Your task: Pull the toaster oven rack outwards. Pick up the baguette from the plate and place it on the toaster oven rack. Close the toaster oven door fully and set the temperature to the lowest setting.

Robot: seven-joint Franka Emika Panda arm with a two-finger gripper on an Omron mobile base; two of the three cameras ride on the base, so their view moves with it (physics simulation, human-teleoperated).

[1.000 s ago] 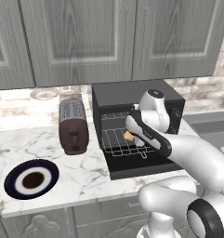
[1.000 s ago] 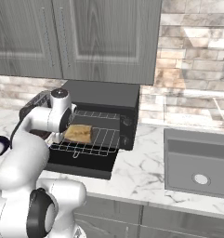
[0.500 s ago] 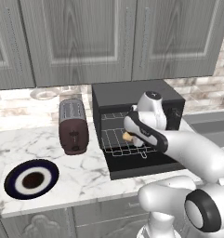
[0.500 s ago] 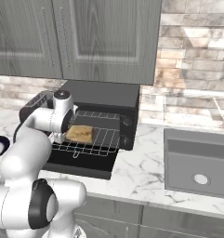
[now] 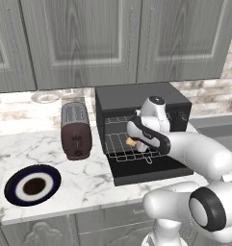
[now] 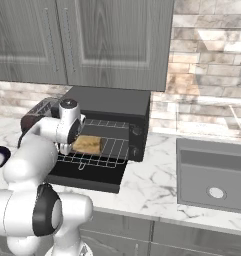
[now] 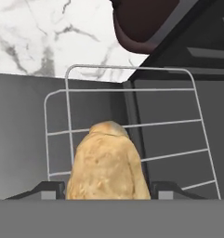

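The baguette [image 6: 88, 144] sits at centre-left of the right base view, over the pulled-out toaster oven rack [image 6: 108, 152]. In the hand view it lies low in the middle of the frame — its near end between the two finger tips, the rack's wires beneath and beyond it. Whether it rests on the wires or hangs just above them cannot be told.

Against the pictures of a second ago, little has shifted: the arm's pose has altered slightly, and bread and gripper [image 7: 106, 191] have moved slightly farther in and lower over the rack. Judgement: the placing step is at or near its end, with release pending.

The gripper's fingers flank the bread closely; whether they clamp it or have let go cannot be told.

The plate [image 5: 32, 184] lies bare at lower left of the left base view, well apart from the toaster oven [image 5: 140, 98]. The toaster oven door [image 5: 151, 170] hangs open, flat in front — closing and the temperature setting remain.
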